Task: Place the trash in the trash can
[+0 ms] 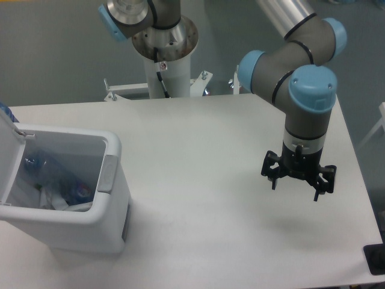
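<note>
- White trash can point(90, 205), lid point(7, 153) raised, at left end of table point(198, 180).
- Bottle point(37, 164) with blue cap and whitish pouch point(55, 198) inside trash can.
- Gripper point(297, 185) well apart at right, above table, fingers spread, holding nothing.

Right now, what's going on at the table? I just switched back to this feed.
The arm's end effector hangs open and empty over the right side of the table, far from the trash can. The can sits at the left with its lid up. Inside it you can see the bottle and what looks like a crumpled pouch. No trash shows on the tabletop, so the job looks done.
</note>
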Available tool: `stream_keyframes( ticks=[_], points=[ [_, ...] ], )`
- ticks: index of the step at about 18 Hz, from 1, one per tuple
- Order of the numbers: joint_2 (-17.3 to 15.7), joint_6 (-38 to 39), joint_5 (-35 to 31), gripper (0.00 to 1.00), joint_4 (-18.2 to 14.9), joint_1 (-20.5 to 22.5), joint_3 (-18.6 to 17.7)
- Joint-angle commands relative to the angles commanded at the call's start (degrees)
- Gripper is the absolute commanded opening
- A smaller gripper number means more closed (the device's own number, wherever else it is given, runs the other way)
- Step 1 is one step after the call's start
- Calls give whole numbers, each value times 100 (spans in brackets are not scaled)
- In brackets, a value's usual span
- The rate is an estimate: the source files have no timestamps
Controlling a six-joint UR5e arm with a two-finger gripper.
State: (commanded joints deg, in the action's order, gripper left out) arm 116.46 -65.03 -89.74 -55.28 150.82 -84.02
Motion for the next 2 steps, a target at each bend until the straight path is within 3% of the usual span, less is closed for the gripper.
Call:
stream_keyframes(
  ticks=[2],
  points=[
    [0,0,-17,100,17,-9,-52]
  ],
)
